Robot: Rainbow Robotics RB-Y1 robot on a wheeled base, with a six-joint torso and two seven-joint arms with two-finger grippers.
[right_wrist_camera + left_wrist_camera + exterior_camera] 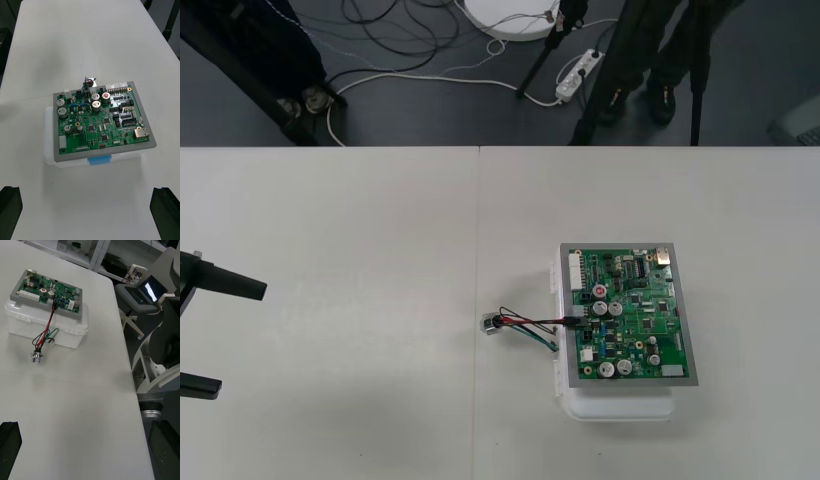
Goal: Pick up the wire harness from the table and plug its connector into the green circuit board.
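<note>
The green circuit board sits on its white base right of the table's middle. The harness's black plug stands in a connector on the board edge that faces my left arm. From there its red, black and green wires drop to the table. They end at the round metal socket, which lies flat just beside the base. My left gripper hangs open at the table's left edge, far from the harness. My right gripper is open too, held back from the board, with nothing between its fingers.
A seam runs down the table just left of the socket. Bare tabletop stretches between the left gripper and the socket. Cables and stand legs lie on the dark floor beyond the far edge.
</note>
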